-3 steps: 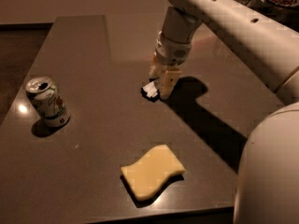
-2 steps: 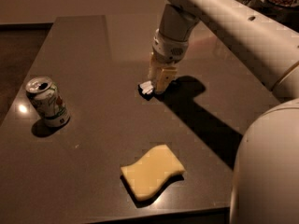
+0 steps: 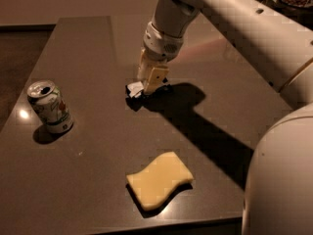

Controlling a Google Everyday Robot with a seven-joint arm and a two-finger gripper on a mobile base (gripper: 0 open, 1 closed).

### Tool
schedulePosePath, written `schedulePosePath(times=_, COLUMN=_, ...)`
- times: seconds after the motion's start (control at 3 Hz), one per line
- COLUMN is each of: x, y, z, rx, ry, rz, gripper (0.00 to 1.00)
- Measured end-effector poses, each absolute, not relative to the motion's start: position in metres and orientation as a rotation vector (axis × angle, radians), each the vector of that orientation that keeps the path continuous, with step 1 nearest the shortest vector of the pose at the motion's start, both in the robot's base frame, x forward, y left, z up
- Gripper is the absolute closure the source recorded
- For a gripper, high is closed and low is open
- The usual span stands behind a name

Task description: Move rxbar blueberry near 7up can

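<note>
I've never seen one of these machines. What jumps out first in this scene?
The big white arm sweeping in from the upper right, with its gripper down at the small rxbar blueberry in the middle of the dark table. Next come the pale yellow sponge near the front edge and the 7up can, upright at the left, well apart from the bar.

Single view only. Looks down steeply from the near right, beside the robot's body, facing across the table toward the far wall. Sits close; takes in the gripper at mid-table and the 7up can at left.
</note>
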State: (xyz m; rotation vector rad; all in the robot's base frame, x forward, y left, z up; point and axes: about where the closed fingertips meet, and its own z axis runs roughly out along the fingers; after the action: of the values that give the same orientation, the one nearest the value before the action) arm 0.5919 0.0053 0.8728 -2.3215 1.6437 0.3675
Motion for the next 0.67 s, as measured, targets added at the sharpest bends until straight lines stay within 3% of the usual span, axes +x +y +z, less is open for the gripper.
schedulePosePath(times=0.67, x=0.551, y=0.092, z=0.901, rx=-2.311, ry=1.461, rz=0.478, gripper=1.00)
